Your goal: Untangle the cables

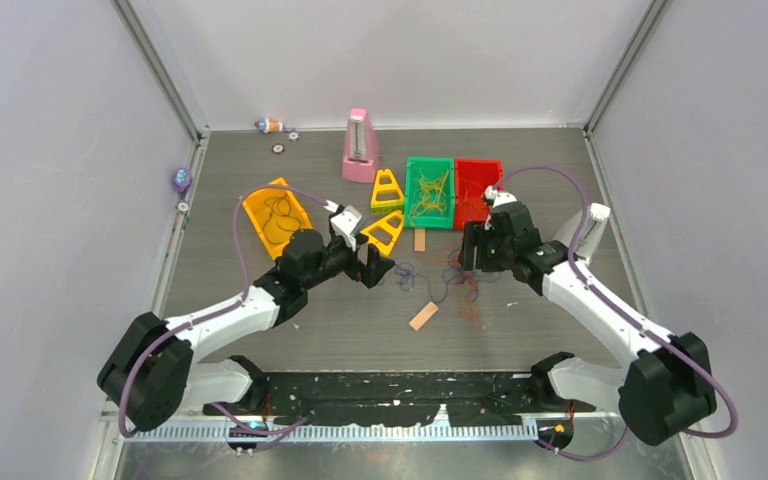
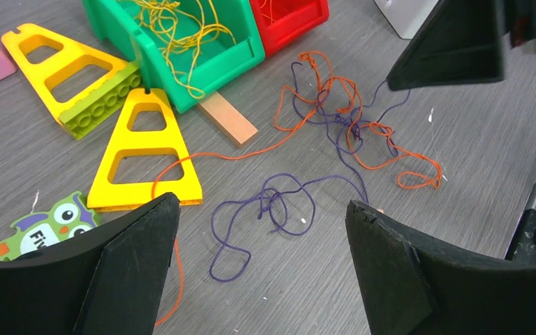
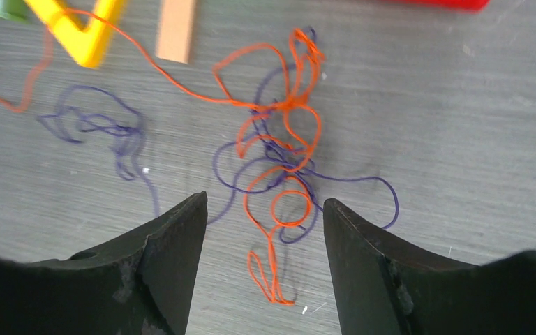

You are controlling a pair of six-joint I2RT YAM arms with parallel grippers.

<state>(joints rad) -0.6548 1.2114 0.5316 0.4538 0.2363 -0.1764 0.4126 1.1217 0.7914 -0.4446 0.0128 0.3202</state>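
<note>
Overhead, the cables (image 1: 452, 282) lie in a loose tangle on the table (image 1: 360, 320), between the left gripper (image 1: 375, 268) and the right gripper (image 1: 480, 250); both hang low beside it. More yellow cords (image 1: 428, 195) sit in the green bin (image 1: 410, 200) further back, apart from the tangle.

Left wrist view: the left gripper (image 2: 262, 202) stands spread wide with nothing between its fingers. Beneath it a purple cord (image 2: 277, 197) runs in slack loops. Beyond, it knots with an orange-red cord (image 2: 335, 94). One orange-red tail trails off toward a yellow triangle frame (image 2: 143, 192).

Right wrist view: the right gripper (image 3: 264, 202) is likewise parted and grasps nothing. The knot of orange-red cord (image 3: 289, 105) and purple cord (image 3: 122, 132) lies flat on the table just ahead of its fingers.

Assessment: the cords appear very light, limp and far finer than a finger. They will likely sag, drag neighbours along and slip from a loose pinch. The best hold, in my judgement, is a free single-colour loop or tail at the knot's edge rather than its dense middle, with the other arm pinning the rest.
</note>
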